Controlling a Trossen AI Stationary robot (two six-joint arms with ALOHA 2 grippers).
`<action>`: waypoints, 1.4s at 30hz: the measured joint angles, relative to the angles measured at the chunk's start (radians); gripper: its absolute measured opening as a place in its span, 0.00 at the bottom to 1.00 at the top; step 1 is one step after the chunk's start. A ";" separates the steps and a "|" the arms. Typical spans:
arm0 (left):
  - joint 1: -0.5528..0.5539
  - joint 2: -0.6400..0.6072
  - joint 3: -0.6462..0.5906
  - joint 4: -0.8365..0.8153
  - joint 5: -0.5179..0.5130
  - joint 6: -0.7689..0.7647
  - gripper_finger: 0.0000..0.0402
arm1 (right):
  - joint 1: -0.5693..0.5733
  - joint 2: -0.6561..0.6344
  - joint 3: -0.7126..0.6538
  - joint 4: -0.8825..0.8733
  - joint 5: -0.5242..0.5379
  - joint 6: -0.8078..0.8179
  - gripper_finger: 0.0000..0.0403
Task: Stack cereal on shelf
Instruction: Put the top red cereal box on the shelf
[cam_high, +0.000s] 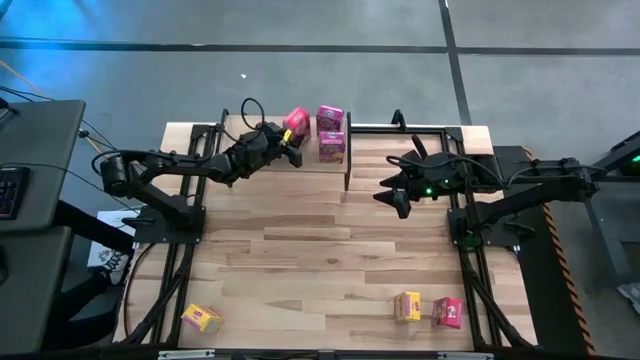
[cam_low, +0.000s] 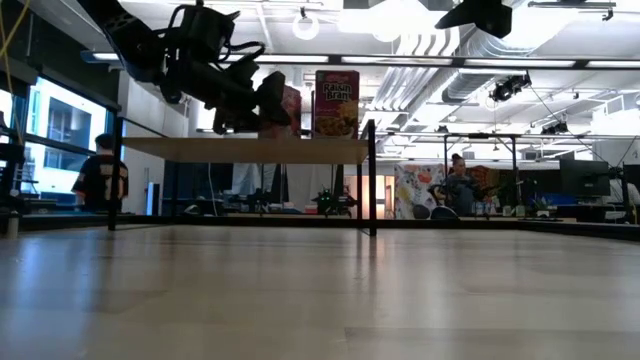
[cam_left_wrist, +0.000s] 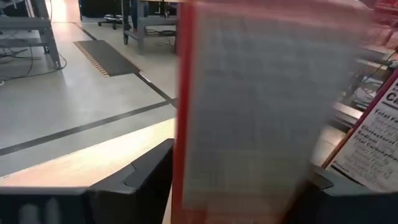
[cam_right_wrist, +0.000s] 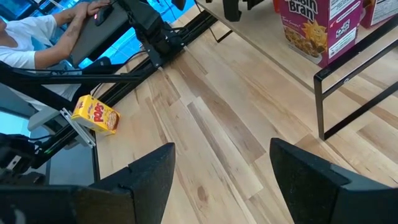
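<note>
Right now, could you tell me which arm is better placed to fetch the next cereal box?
Right: its fingers are open and empty, while the left gripper holds a pink box at the shelf.

A robotics lab or open workshop hall, judging by the exposed ceiling ducts (cam_low: 480, 40) and round hanging lamps (cam_low: 305, 25), the polished grey concrete floor (cam_high: 320, 25) marked with dark lines, and the tall windows (cam_low: 60, 125) along one side. Rows of benches laden with gear and monitors (cam_low: 585, 180) in the background, with people (cam_low: 103, 175) standing among them. Two arms bolted to a black metal frame (cam_high: 180, 215) around a light wood surface (cam_high: 320, 260), a keyboard on a dark desk (cam_high: 40, 200) beside it, and a seated person's sleeve (cam_right_wrist: 25, 40) at another desk nearby.
</note>
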 joint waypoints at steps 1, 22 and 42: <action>0.000 -0.004 0.000 -0.007 -0.003 0.000 0.56 | 0.000 0.000 0.000 0.000 -0.001 0.000 0.64; -0.007 -0.255 0.000 -0.307 0.005 0.017 0.65 | 0.000 0.000 0.000 0.000 0.000 0.001 0.64; -0.184 -0.350 0.000 -0.501 -0.077 -0.199 0.25 | 0.000 0.000 0.000 -0.003 0.032 0.002 0.64</action>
